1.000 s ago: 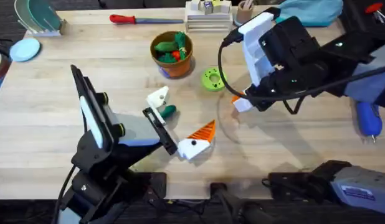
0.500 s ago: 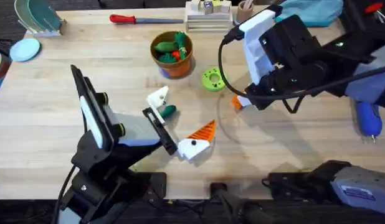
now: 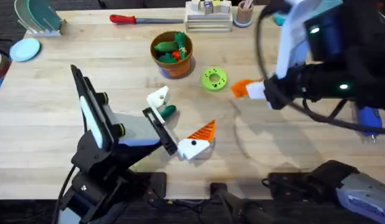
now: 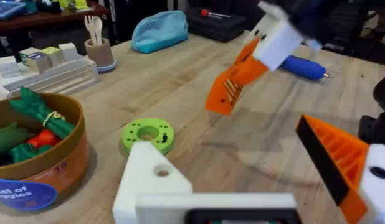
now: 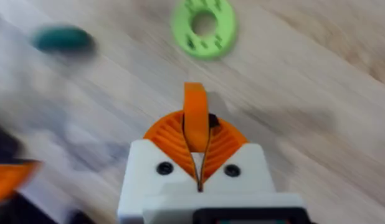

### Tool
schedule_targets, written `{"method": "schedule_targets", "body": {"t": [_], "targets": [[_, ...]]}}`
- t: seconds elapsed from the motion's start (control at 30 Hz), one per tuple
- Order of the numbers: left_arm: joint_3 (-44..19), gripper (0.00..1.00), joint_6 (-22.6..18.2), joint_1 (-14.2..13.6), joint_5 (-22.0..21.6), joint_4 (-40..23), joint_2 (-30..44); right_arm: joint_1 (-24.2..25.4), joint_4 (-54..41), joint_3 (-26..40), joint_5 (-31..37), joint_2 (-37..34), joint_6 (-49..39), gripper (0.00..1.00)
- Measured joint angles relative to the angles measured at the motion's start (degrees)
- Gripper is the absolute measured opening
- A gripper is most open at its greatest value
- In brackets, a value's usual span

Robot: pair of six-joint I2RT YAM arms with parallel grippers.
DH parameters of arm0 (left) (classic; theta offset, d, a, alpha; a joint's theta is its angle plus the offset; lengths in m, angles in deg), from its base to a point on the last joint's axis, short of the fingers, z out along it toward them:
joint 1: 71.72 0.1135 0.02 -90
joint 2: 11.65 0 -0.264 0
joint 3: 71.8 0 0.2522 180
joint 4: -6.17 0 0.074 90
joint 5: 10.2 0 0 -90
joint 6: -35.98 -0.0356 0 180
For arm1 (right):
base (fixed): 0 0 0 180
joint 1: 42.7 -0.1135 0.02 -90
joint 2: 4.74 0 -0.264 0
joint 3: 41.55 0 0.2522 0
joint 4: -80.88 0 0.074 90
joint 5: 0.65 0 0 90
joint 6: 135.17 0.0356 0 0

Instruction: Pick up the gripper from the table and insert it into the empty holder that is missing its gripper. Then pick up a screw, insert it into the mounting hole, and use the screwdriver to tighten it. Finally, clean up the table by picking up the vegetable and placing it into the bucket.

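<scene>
The right hand (image 3: 242, 89) is up off the table (image 3: 68, 87) with the gripper (image 5: 195, 122) pinched tight between its two orange pads; the wrist camera has that little orange wedge standing on edge right in the seam. From overhead it sits just right of the green disc (image 3: 213, 79), hanging above the wood, not touching it.

The left hand (image 3: 180, 127) is spread wide, low over the middle of the table. One side is the bare white holder (image 4: 156, 180) with the dark hole in its face; the other finger has its orange ribbed pad (image 4: 332, 155) on.

The vegetable (image 3: 169, 111) lies on the table just beside the holder, on its right from above. The bucket (image 3: 172, 54) stands farther back with green and red toy veg poking out. The screwdriver (image 3: 369, 119) lies near the right edge, partly under the right arm. A red-handled file (image 3: 131, 19) lies along the far edge.
</scene>
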Motion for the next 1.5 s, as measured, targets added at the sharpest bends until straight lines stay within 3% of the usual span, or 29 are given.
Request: {"method": "schedule_targets", "body": {"t": [0.2,0.4,0.47,0.53,1.07,1.5], "targets": [[0.0,0.993,0.0,0.0,0.0,0.0,0.0,0.0,13.0,-0.5,-17.6,-0.1,10.5,0.011],[0.0,0.993,0.0,0.0,0.0,0.0,0.0,0.0,16.0,-2.2,-28.8,-5.8,16.1,0.011],[0.0,0.993,0.0,0.0,0.0,0.0,0.0,0.0,19.2,-2.4,-37.6,-8.8,18.2,0.011],[0.0,0.993,0.0,0.0,0.0,0.0,0.0,0.0,19.3,-2.4,-40.8,-9.8,19.3,0.011],[0.0,0.993,0.0,0.0,-1.0,0.0,0.0,0.1,34.6,-2.4,-53.7,-21.2,30.1,0.011],[0.0,0.993,0.2,0.0,-2.4,-0.1,0.0,1.8,40.9,-2.4,-61.9,-26.6,37.3,0.009]]}}
